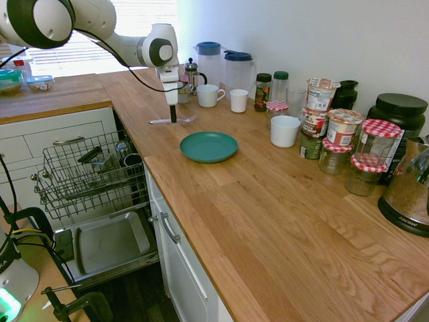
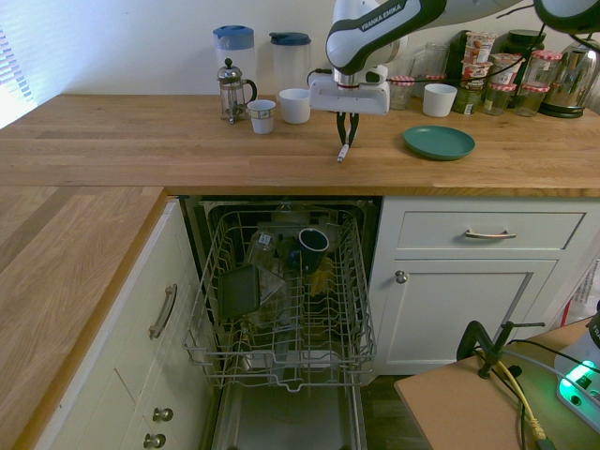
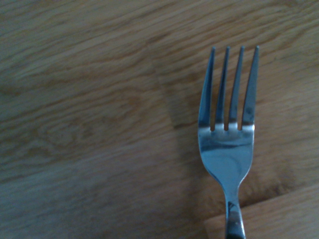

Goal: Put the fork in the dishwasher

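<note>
The silver fork point(image 1: 188, 120) lies level at the wooden counter's surface, left of the teal plate point(image 1: 208, 146); whether it is touching the wood I cannot tell. My gripper point(image 1: 173, 117) points straight down with its fingers shut on the fork's handle. From the other side, the gripper point(image 2: 344, 143) pinches the fork point(image 2: 342, 155) near the counter's front edge. The wrist view shows the fork's tines point(image 3: 229, 99) over the wood grain. The dishwasher stands open below the counter, its wire rack point(image 1: 87, 174) pulled out over the lowered door point(image 1: 107, 245); the rack point(image 2: 281, 300) holds a dark cup and other items.
Behind the gripper stand a French press point(image 2: 232, 91), two white cups point(image 2: 281, 110) and two blue-lidded jugs point(image 2: 258, 56). A white bowl point(image 1: 285, 131), jars and tins point(image 1: 335, 134) crowd the counter's right side. White cabinet doors flank the dishwasher.
</note>
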`<control>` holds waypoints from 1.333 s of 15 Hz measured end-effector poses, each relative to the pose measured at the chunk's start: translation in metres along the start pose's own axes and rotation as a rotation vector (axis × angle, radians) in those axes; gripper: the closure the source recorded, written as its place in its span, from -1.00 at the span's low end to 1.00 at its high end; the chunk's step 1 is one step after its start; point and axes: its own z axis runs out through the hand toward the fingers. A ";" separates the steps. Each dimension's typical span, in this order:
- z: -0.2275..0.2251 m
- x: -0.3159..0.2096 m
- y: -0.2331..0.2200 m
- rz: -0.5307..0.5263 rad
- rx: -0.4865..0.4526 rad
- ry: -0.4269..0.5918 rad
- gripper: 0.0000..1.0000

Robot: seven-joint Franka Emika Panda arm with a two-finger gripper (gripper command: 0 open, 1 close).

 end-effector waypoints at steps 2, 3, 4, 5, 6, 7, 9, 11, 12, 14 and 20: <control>-0.027 -0.003 0.024 -0.031 0.018 -0.007 1.00; -0.040 -0.009 0.037 -0.053 0.027 -0.017 1.00; -0.050 -0.017 0.052 -0.088 0.033 -0.032 1.00; -0.054 -0.028 0.068 -0.138 0.037 -0.054 1.00; -0.055 -0.040 0.083 -0.188 0.036 -0.076 1.00; -0.054 -0.053 0.096 -0.241 0.033 -0.093 1.00; -0.054 -0.075 0.114 -0.315 0.042 -0.103 1.00; -0.053 -0.094 0.128 -0.352 0.064 -0.109 1.00; -0.057 -0.103 0.137 -0.366 0.073 -0.114 1.00; -0.057 -0.103 0.137 -0.374 0.080 -0.118 1.00; -0.041 -0.145 0.171 -0.352 0.098 -0.134 1.00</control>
